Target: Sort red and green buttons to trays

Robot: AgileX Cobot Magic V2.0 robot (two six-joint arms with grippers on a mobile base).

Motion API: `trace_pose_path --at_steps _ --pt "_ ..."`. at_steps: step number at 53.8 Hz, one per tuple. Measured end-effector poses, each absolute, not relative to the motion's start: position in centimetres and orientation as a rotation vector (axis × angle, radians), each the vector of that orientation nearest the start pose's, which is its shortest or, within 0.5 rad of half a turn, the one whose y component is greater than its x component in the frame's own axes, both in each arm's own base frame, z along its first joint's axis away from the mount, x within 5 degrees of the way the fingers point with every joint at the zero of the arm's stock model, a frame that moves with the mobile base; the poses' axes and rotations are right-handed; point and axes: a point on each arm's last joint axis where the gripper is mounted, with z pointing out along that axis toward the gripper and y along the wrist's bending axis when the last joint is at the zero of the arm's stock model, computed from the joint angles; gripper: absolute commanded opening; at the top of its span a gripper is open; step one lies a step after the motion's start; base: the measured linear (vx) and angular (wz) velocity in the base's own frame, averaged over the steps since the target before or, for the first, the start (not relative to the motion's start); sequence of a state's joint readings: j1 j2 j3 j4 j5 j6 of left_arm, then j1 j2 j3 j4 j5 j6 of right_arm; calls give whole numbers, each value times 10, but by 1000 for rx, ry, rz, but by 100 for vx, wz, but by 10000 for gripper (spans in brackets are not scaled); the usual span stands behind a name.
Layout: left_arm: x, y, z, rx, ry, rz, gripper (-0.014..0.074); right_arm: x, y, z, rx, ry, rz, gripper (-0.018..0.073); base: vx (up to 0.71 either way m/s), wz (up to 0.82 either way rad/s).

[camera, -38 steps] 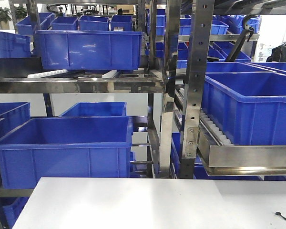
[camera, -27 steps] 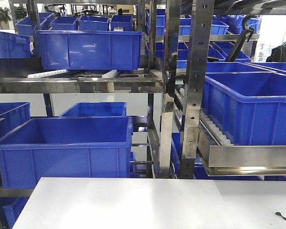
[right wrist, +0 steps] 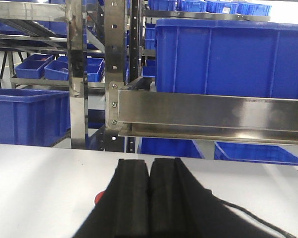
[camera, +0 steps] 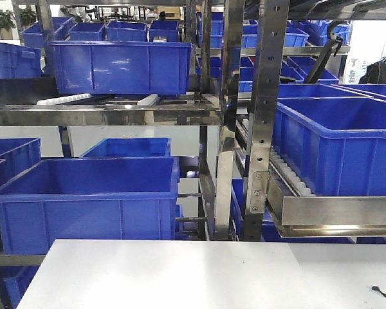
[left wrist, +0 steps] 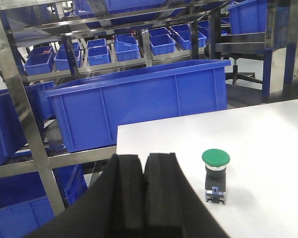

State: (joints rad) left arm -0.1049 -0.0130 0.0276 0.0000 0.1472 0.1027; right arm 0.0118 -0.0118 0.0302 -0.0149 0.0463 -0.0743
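nothing has shifted in the front view since the earlier frames: blue crates (camera: 90,199), steel rack (camera: 265,109) and white desk (camera: 199,273) lie as before. left gripper (left wrist: 143,159) has its black pads pressed together on nothing; just right of it the green button (left wrist: 215,174) stands upright on the desk, apart from it. right gripper (right wrist: 149,166) is likewise closed and empty; the red button (right wrist: 98,198) shows only as a sliver behind its left finger; a black cable (right wrist: 248,217) runs off right, cut by the frame
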Motion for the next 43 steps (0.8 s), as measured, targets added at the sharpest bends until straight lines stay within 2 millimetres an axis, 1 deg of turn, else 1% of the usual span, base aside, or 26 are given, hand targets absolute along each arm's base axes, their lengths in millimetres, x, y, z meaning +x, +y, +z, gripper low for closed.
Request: trace_pose_path --at_steps 5,8,14,18,21,24,27,30,33,36,40,43 --pt "56 -6 193 168 1613 -2 -4 57 1 203 -76 1508 -62 -12 0 0" --pt "56 -6 197 164 1575 -2 -4 56 1 208 -74 1451 -63 -12 0 0" --pt "55 -6 212 147 1412 -2 -4 54 1 219 -70 1321 -65 -12 0 0" --pt "52 -5 227 133 1281 -2 -4 52 1 229 -70 1273 -68 -12 0 0" --pt "49 -5 241 110 1223 -17 -4 48 1 246 -69 1242 -71 -12 0 0" --pt "45 -3 260 71 1192 -53 -4 44 1 270 -68 1217 -73 -12 0 0" --pt "43 -3 285 34 1185 -98 -4 43 1 300 -72 1211 -80 -12 0 0" --pt "47 -3 304 23 1213 -117 -4 45 1 323 -84 1220 -96 -12 0 0" --pt "54 -4 330 29 1234 -116 -4 55 1 348 -103 1249 -119 -12 0 0" --pt "64 -6 349 39 1254 -107 -4 69 1 366 -123 1279 -142 -12 0 0" --pt "81 -8 375 53 1273 -91 -4 92 1 380 -135 1328 -150 -12 0 0" --pt "95 -9 385 58 1299 -86 -4 107 1 384 -142 1361 -153 -12 0 0"
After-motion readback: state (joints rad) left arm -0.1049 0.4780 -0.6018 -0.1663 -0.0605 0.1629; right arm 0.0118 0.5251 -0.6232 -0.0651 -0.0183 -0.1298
